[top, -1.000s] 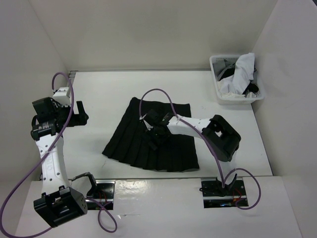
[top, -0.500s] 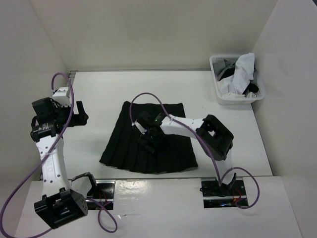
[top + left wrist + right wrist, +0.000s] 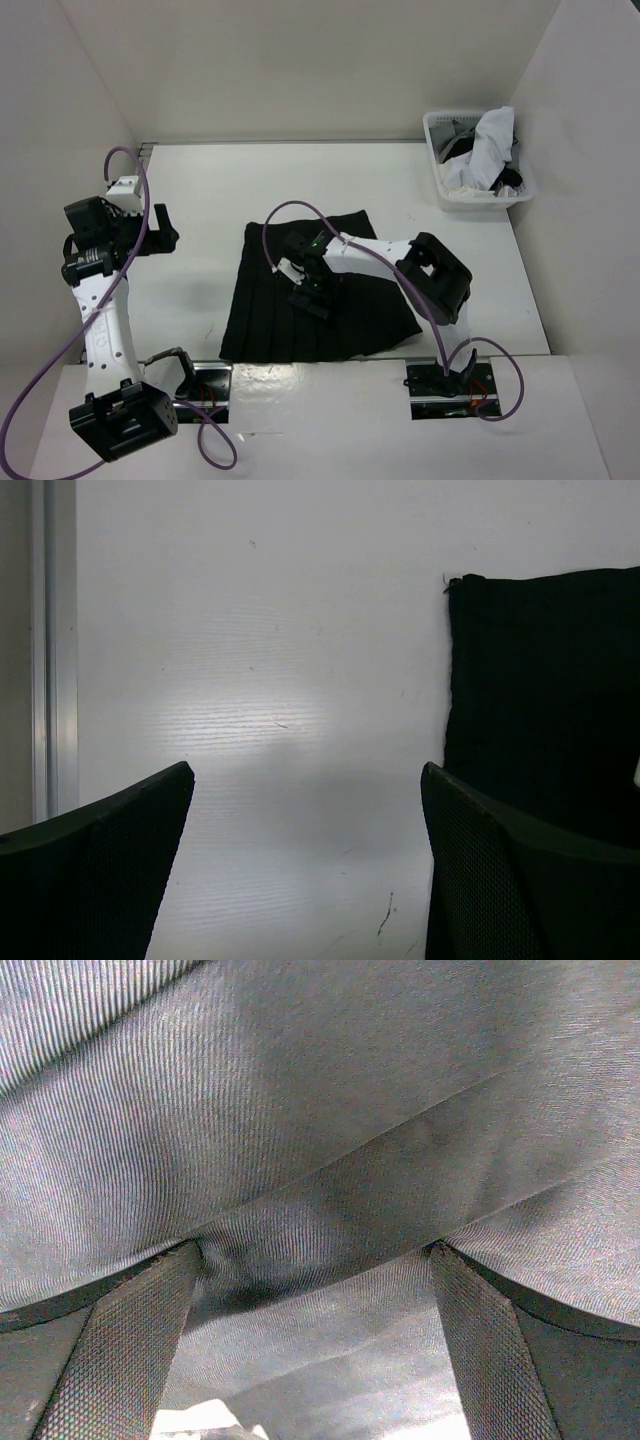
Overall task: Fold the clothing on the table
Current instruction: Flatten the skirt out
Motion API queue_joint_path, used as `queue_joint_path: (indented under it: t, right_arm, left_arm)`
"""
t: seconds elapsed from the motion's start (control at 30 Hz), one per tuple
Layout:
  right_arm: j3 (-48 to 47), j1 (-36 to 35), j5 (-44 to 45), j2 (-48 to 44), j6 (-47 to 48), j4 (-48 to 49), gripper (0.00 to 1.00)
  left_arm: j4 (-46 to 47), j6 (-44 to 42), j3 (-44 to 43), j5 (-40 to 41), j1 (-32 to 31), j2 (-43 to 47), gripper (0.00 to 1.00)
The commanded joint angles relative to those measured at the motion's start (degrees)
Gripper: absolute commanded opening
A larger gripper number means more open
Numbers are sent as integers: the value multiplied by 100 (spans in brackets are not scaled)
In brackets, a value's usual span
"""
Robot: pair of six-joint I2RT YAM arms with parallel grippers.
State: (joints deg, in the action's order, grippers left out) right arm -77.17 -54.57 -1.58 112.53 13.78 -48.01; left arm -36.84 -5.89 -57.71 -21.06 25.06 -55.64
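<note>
Skirt (image 3: 290, 325) lay on the counter (image 3: 200, 180) — right hand (image 3: 308, 290) spread open, resting on its middle; left hand (image 3: 160, 228) open too, hovering well left.

White arms (image 3: 105, 325) with black joints (image 3: 440, 275) and purple cables (image 3: 126, 149).

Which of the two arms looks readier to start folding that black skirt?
The right, I'd say. The right arm reaches over the skirt, its open jaws down at the fabric. The left arm hangs off to the side over bare table, jaws open, clear of the skirt.
</note>
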Motion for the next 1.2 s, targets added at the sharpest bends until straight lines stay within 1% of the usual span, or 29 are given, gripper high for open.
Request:
queue_joint_path:
  t: [0.0, 0.2, 0.27, 0.4, 0.53, 0.57, 0.63, 0.67, 0.73, 0.77, 0.8, 0.83, 0.87, 0.9, 0.93, 0.97, 1.0, 1.03, 1.07, 1.1, 1.13, 1.17]
  right_arm:
    - [-26, -63, -263, -152, -7, -780, 100]
    - [-237, -63, -562, -328, -463, -780, 100]
    - [-386, -63, -562, -616, -578, -780, 100]
    - [-948, -2, -273, -1241, -754, -727, 100]
    - [-1414, 428, 35, -1716, -701, -780, 100]
    - [-1581, 760, 35, -1804, -649, -780, 100]
    - [-1705, 1192, 88, -2120, -649, -570, 100]
    - [-1757, 1690, 88, -2234, -736, -439, 100]
    - [-1680, 2263, -86, -2533, -736, 27, 100]
    - [-1392, 2571, -244, -2630, -736, 211, 100]
    - [-1171, 3148, -420, -2718, -736, 613, 100]
    - [-926, 3397, -744, -2919, -649, 791, 100]
    - [-549, 3583, -860, -2999, -570, 924, 100]
    - [-441, 3785, -931, -3000, -430, 994, 100]
    - [-379, 3839, -844, -3000, -150, 891, 100]
    - [-378, 3900, -756, -3000, -148, 785, 100]
    - [-378, 4110, -756, -2931, -69, 602, 100]
    - [-239, 4295, -956, -2930, 10, 548, 100]
    - [-238, 4497, -1367, -2930, 63, 547, 100]
    - [-177, 4890, -1588, -2982, 63, 547, 100]
    - [-176, 5059, -1799, -2983, 116, 486, 100]
    - [-176, 5200, -2089, -2983, 168, 485, 100]
  left_arm:
    - [107, -70, 32, -170, 95, 97, 100]
    - [107, -184, 32, -407, 262, 167, 100]
    - [107, -184, 84, -460, 263, 229, 100]
    - [54, -237, 85, -513, 376, 229, 100]
    - [54, -237, 85, -566, 377, 176, 100]
    - [54, -237, 85, -566, 377, 176, 100]
    - [54, -237, 85, -566, 377, 115, 100]
    - [106, -237, 85, -566, 377, 45, 100]
    - [107, -237, 85, -566, 377, -60, 100]
    - [55, -237, 85, -627, 377, -192, 100]
    - [54, -237, 85, -627, 377, -271, 100]
    - [54, -289, 33, -697, 377, -351, 100]
    - [54, -290, -20, -785, 299, -508, 100]
    - [54, -290, -21, -838, 141, -614, 100]
    - [54, -368, -125, -1004, 44, -867, 100]
    - [115, -430, -300, -1110, -53, -1009, 100]
    - [116, -430, -415, -1215, -254, -1167, 100]
    - [177, -430, -547, -1399, -360, -1525, 100]
    - [177, -430, -713, -1479, -474, -1729, 100]
    - [38, -430, -1054, -1532, -702, -1940, 100]
    - [-24, -430, -1223, -1533, -826, -2334, 100]
    - [-25, -430, -1364, -1533, -940, -2512, 100]
